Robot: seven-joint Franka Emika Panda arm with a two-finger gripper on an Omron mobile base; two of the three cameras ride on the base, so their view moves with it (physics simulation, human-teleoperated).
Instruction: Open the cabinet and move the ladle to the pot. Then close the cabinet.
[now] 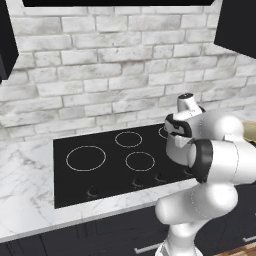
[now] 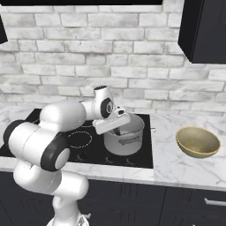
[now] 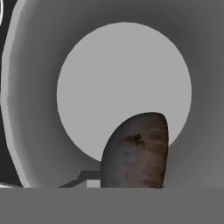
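Observation:
The small silver-grey pot [image 2: 128, 140] stands on the right side of the black cooktop [image 2: 141, 159]. My gripper [image 2: 118, 130] points down into the pot from above its left rim. In the hand view I look straight into the pot [image 3: 35, 87], and the brown, mottled bowl of the ladle [image 3: 135, 151] hangs from my shut gripper over the pot's flat floor. The black cabinet [image 2: 205, 31] hangs on the wall at the upper right, also seen at the top right corner as the cabinet [image 1: 240, 25]. I cannot tell how its doors stand. In the left base view my arm hides the pot.
A yellowish bowl [image 2: 198, 142] sits on the marble counter right of the cooktop. The cooktop's [image 1: 100, 165] left burner rings are bare. Another dark cabinet [image 1: 6, 45] hangs at the upper left. Black base drawers run below the counter edge.

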